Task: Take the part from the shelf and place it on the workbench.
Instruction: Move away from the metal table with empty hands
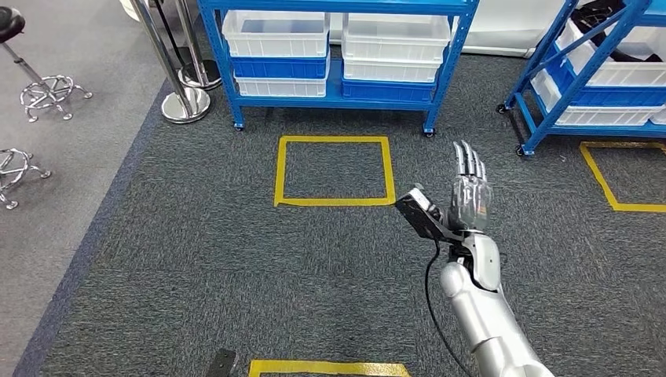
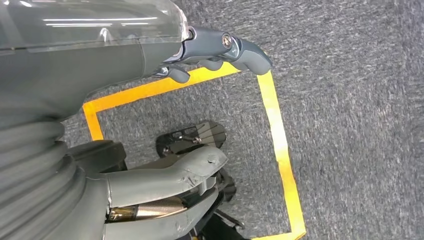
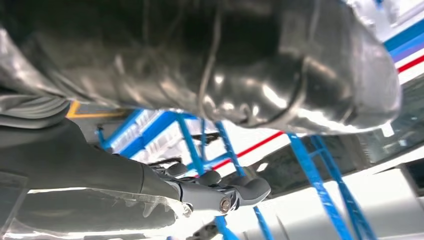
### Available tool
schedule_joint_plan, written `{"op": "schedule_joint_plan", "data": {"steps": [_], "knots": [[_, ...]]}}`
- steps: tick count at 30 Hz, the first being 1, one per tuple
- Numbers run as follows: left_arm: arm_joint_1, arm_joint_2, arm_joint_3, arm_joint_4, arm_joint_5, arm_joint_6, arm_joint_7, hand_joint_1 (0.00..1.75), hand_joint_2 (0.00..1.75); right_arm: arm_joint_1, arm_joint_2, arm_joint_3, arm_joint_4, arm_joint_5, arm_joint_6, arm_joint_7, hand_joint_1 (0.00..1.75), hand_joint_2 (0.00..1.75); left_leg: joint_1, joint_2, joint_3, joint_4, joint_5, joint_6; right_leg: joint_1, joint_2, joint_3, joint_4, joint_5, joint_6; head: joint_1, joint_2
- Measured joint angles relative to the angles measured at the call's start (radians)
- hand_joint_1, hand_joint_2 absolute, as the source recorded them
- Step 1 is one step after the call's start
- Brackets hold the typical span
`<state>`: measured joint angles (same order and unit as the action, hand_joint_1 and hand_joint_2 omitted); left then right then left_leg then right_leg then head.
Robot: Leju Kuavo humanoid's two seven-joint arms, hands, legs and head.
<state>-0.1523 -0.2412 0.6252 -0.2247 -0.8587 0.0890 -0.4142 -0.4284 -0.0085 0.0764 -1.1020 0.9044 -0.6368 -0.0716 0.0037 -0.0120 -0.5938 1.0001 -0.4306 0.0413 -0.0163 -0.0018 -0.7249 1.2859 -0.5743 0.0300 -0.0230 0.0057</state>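
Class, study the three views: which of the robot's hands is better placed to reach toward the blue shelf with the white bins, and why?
The right hand, probably. It is raised with fingers straight and apart, pointing toward the blue metal shelf holding white plastic bins. The left hand hangs low over the grey carpet.

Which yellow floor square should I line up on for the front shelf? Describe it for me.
Find the blue shelf holding white bins at the top of the head view. The yellow tape square lies on the grey carpet directly before it, left of the raised right hand. Unlike the other yellow outlines, it shows whole.
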Motion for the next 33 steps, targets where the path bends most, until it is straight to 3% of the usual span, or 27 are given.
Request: {"op": "schedule_joint_plan", "data": {"steps": [1, 2, 4, 5, 8, 10, 13, 15, 17, 19, 21, 25, 26, 29, 30, 31, 33], "knots": [[0.003, 0.0, 0.0, 0.0, 0.005, 0.005, -0.003, 0.0, 1.75, 0.017, -0.005, -0.014, -0.008, -0.014, -0.008, -0.014, 0.0, 0.0, 0.001, -0.002, 0.0, 0.003, -0.002, -0.001, -0.002, 0.0, 0.011, -0.029, 0.027, 0.002, 0.0, 0.0], [0.005, 0.0, 0.001, 0.0, 0.009, 0.009, -0.007, 0.0, 1.75, 0.035, -0.009, -0.027, -0.025, -0.026, -0.015, -0.026, 0.0, 0.0, 0.002, -0.004, 0.0, 0.008, -0.006, -0.003, -0.005, 0.0, 0.038, -0.086, 0.062, 0.003, 0.0, 0.0], [0.009, 0.0, 0.002, 0.0, 0.019, 0.017, -0.013, 0.0, 1.75, 0.074, -0.015, -0.054, -0.081, -0.047, -0.026, -0.05, 0.0, 0.0, 0.001, -0.007, -0.003, 0.023, -0.017, -0.013, -0.007, 0.002, 0.092, -0.197, 0.103, 0.002, 0.0, 0.0], [0.01, 0.001, 0.003, 0.0, 0.022, 0.02, -0.016, 0.0, 1.75, 0.096, -0.017, -0.067, -0.115, -0.054, -0.03, -0.057, 0.0, 0.0, 0.0, -0.008, -0.004, 0.028, -0.021, -0.018, -0.006, 0.004, 0.106, -0.224, 0.107, -0.002, 0.0, 0.0], [0.015, 0.002, 0.007, 0.0, 0.03, 0.023, -0.024, 0.0, 1.75, 0.16, -0.023, -0.099, -0.205, -0.065, -0.033, -0.066, 0.0, 0.0, -0.001, -0.01, -0.005, 0.032, -0.027, -0.03, -0.002, 0.005, 0.11, -0.233, 0.103, -0.021, 0.0, 0.0], [0.02, 0.002, 0.011, 0.0, 0.037, 0.025, -0.028, 0.0, 1.75, 0.203, -0.027, -0.12, -0.267, -0.08, -0.037, -0.072, 0.0, 0.0, 0.001, -0.004, -0.018, 0.066, -0.054, -0.038, -0.003, 0.003, 0.114, -0.236, 0.104, -0.032, 0.0, 0.0], [0.029, 0.004, 0.021, 0.0, 0.049, 0.03, -0.035, 0.0, 1.75, 0.285, -0.039, -0.167, -0.376, -0.126, -0.039, -0.091, 0.0, 0.0, 0.002, 0.004, -0.097, 0.241, -0.142, -0.045, 0.001, -0.006, 0.119, -0.236, 0.099, -0.042, 0.0, 0.0], [0.037, 0.006, 0.026, 0.0, 0.051, 0.032, -0.037, 0.0, 1.75, 0.329, -0.047, -0.202, -0.426, -0.149, -0.034, -0.102, 0.0, 0.0, 0.001, 0.005, -0.133, 0.311, -0.156, -0.041, 0.007, -0.009, 0.12, -0.236, 0.097, -0.046, 0.0, 0.0], [0.042, 0.009, 0.029, 0.0, 0.051, 0.033, -0.037, 0.0, 1.75, 0.356, -0.053, -0.23, -0.462, -0.158, -0.029, -0.108, 0.0, 0.0, -0.005, 0.005, -0.097, 0.238, -0.101, -0.026, 0.012, -0.006, 0.123, -0.236, 0.096, -0.048, 0.0, 0.0], [0.04, 0.011, 0.031, 0.0, 0.052, 0.035, -0.038, 0.0, 1.75, 0.371, -0.055, -0.247, -0.487, -0.162, -0.028, -0.112, 0.0, 0.0, -0.016, 0.007, -0.029, 0.099, -0.047, -0.004, 0.014, -0.004, 0.126, -0.237, 0.096, -0.047, 0.0, 0.0], [0.037, 0.013, 0.034, 0.0, 0.052, 0.036, -0.039, 0.0, 1.75, 0.386, -0.057, -0.264, -0.501, -0.168, -0.028, -0.114, 0.0, 0.0, -0.026, 0.009, 0.006, 0.033, -0.036, 0.008, 0.011, -0.005, 0.127, -0.239, 0.096, -0.041, 0.0, 0.0], [0.045, 0.014, 0.038, 0.0, 0.054, 0.037, -0.043, 0.0, 1.75, 0.434, -0.063, -0.317, -0.538, -0.233, -0.022, -0.139, 0.0, 0.0, -0.022, 0.006, 0.025, -0.003, -0.019, 0.016, 0.01, -0.007, 0.128, -0.23, 0.083, -0.02, 0.0, 0.0], [0.046, 0.015, 0.04, 0.0, 0.055, 0.037, -0.043, 0.0, 1.75, 0.445, -0.066, -0.334, -0.546, -0.25, -0.018, -0.147, 0.0, 0.0, -0.018, 0.006, 0.031, -0.015, -0.013, 0.019, 0.01, -0.004, 0.116, -0.201, 0.062, -0.016, 0.0, 0.0], [0.047, 0.015, 0.044, 0.0, 0.055, 0.037, -0.044, 0.0, 1.75, 0.471, -0.069, -0.377, -0.557, -0.272, -0.009, -0.159, 0.0, 0.0, -0.017, 0.007, 0.032, -0.021, -0.009, 0.023, 0.003, 0.002, 0.04, -0.039, -0.022, -0.004, 0.001, 0.0], [0.047, 0.015, 0.045, 0.0, 0.055, 0.037, -0.044, 0.0, 1.75, 0.479, -0.069, -0.385, -0.559, -0.273, -0.008, -0.16, 0.0, 0.0, -0.016, 0.008, 0.032, -0.02, -0.01, 0.022, -0.001, 0.001, 0.025, -0.009, -0.028, 0.0, 0.001, 0.0], [0.048, 0.015, 0.046, 0.0, 0.055, 0.037, -0.044, 0.0, 1.75, 0.485, -0.069, -0.391, -0.56, -0.273, -0.008, -0.161, 0.0, 0.0, -0.015, 0.008, 0.031, -0.017, -0.011, 0.02, -0.006, 0.001, 0.028, -0.013, -0.015, 0.005, 0.001, 0.0], [0.049, 0.015, 0.048, 0.0, 0.055, 0.037, -0.044, 0.0, 1.75, 0.493, -0.069, -0.407, -0.565, -0.278, -0.005, -0.165, 0.0, 0.0, -0.01, 0.007, 0.028, -0.004, -0.018, 0.012, -0.015, 0.0, 0.085, -0.118, 0.045, 0.015, 0.001, 0.0]]}}
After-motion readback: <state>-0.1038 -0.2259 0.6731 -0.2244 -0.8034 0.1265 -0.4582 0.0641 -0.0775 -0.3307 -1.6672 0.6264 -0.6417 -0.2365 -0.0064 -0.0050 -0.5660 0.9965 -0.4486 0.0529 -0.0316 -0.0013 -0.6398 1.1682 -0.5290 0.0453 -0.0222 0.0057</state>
